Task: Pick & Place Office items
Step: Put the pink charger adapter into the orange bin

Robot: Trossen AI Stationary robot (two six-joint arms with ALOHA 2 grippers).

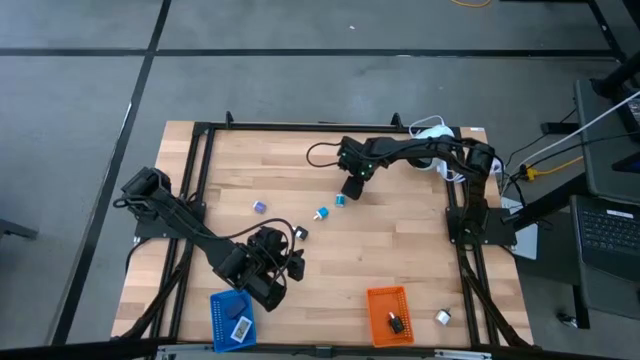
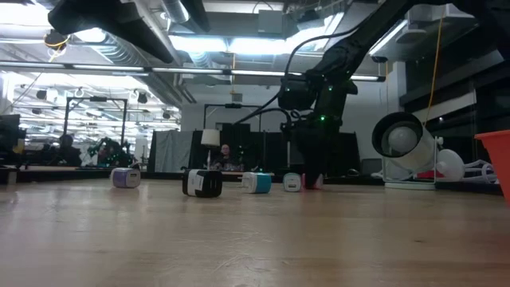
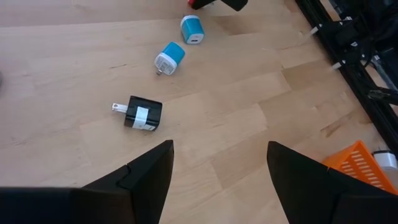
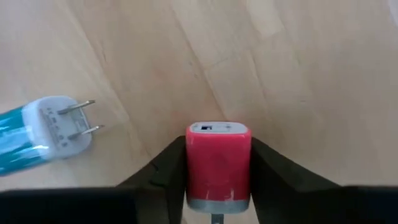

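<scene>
A small red charger block (image 4: 219, 165) lies on the wooden table between the fingers of my right gripper (image 1: 352, 190), which is shut on it at the table's far middle. Beside it lie two light-blue chargers (image 1: 340, 200) (image 1: 322, 214), the nearer one with its prongs showing (image 4: 56, 127). A black-white charger (image 3: 142, 114) and a purple piece (image 1: 259, 207) rest flat on the wood farther left. My left gripper (image 3: 217, 180) hangs open above the near-left part of the table, with nothing between its fingers. My right gripper pinches the red charger's two opposite side faces (image 4: 189, 168) between its two fingers. The fingers come steeply from above, pointing down. The charger seems to sit on the table, its port end (image 4: 208, 128) away from the wrist.
A blue tray (image 1: 216, 310) with a piece in it stands at the near-left edge. An orange tray (image 1: 375, 318) holding a dark piece stands at the near right, a small white piece (image 1: 443, 317) beside it. A white round lamp-like device (image 2: 402, 139) stands at the far right.
</scene>
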